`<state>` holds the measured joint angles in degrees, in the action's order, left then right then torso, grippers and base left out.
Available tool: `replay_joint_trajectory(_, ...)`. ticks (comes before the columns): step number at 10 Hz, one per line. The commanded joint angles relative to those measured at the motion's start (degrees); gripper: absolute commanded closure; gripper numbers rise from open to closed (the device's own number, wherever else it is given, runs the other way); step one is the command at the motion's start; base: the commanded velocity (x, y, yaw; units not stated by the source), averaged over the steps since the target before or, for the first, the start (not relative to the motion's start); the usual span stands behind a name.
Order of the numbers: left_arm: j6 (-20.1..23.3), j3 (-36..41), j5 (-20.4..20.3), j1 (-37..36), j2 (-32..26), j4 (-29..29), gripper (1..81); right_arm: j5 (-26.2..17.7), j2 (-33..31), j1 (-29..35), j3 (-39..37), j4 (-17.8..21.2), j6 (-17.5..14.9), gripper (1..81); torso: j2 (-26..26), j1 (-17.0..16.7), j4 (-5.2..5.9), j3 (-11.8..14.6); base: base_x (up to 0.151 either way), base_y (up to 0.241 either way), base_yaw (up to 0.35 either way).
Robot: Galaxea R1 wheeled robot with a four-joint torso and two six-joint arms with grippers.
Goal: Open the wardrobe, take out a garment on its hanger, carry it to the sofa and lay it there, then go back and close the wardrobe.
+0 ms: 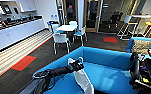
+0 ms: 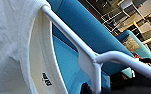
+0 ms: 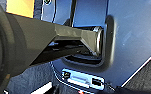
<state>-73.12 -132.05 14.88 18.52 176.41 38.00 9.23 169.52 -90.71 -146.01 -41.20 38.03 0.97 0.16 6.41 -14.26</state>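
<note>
On the far left we pass the low white counters (image 1: 13, 33), then the table (image 1: 66, 27) with its white chairs (image 1: 61, 40), well apart from us across the dark floor (image 1: 41, 57). Nearer, our left arm comes in low and reaches out over the sofa (image 1: 101, 58), its left gripper (image 1: 77, 65) closed on the hanger (image 2: 96, 58), so the shirt (image 1: 82, 78) hangs from it above the blue seat without yet lying flat; we judge it is held high and forward to clear the sofa's near rim before lowering. From the left wrist, the shirt (image 2: 13, 45) is draped over the hanger's shoulder, collar label showing, with the blue back behind it. Further right a patterned cushion (image 1: 141, 46) sits on the sofa. Our right arm (image 1: 136, 72) hangs folded at the far right; whether the right gripper's fingers are wide or narrow we cannot tell.
</note>
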Motion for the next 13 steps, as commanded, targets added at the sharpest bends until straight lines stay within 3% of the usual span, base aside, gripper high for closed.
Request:
replay_joint_trajectory(1,0.96,1.70,-0.21,-10.04,-2.89,2.70,81.1,-2.20,-0.04,0.04,0.38,-0.46,0.20,1.0,0.00,0.00,2.97,0.00,0.000,0.000,0.000)
replay_joint_trajectory(2,0.96,2.40,0.14,-9.59,-4.21,2.70,81.1,-2.20,-0.12,-0.04,0.38,-0.46,0.29,1.0,0.00,0.00,5.70,0.00,0.000,0.000,0.000)
replay_joint_trajectory(3,0.96,3.46,0.23,-8.98,-5.45,3.13,81.1,-2.20,-0.21,0.04,0.30,-0.46,0.29,1.0,0.00,0.00,6.33,0.00,0.000,0.000,0.000)
replay_joint_trajectory(4,0.96,4.69,0.23,-8.19,-6.50,3.75,81.1,-2.20,-0.21,0.04,0.38,-0.54,0.29,1.0,0.00,0.00,7.79,0.00,0.000,0.000,0.000)
replay_joint_trajectory(5,0.96,5.13,0.23,-7.31,-7.38,3.84,81.1,-2.20,-0.21,0.04,0.38,-0.46,0.29,1.0,0.00,0.00,4.15,0.00,0.000,0.000,0.000)
replay_joint_trajectory(7,0.96,6.62,0.23,-4.86,-9.22,5.68,81.1,-2.20,-0.12,0.04,0.38,-0.46,0.29,1.0,0.00,0.00,7.74,0.00,0.000,0.000,0.000)
replay_joint_trajectory(8,0.96,7.41,0.14,-3.19,-10.10,6.38,81.1,-2.20,-0.04,0.04,0.29,-0.46,0.29,1.0,0.00,0.00,8.61,0.00,0.000,0.000,0.000)
replay_joint_trajectory(13,0.87,8.65,-0.47,4.99,-12.74,10.16,81.1,-2.20,0.49,0.04,0.29,-0.81,0.29,1.0,0.00,0.00,8.68,0.02,0.000,0.000,0.000)
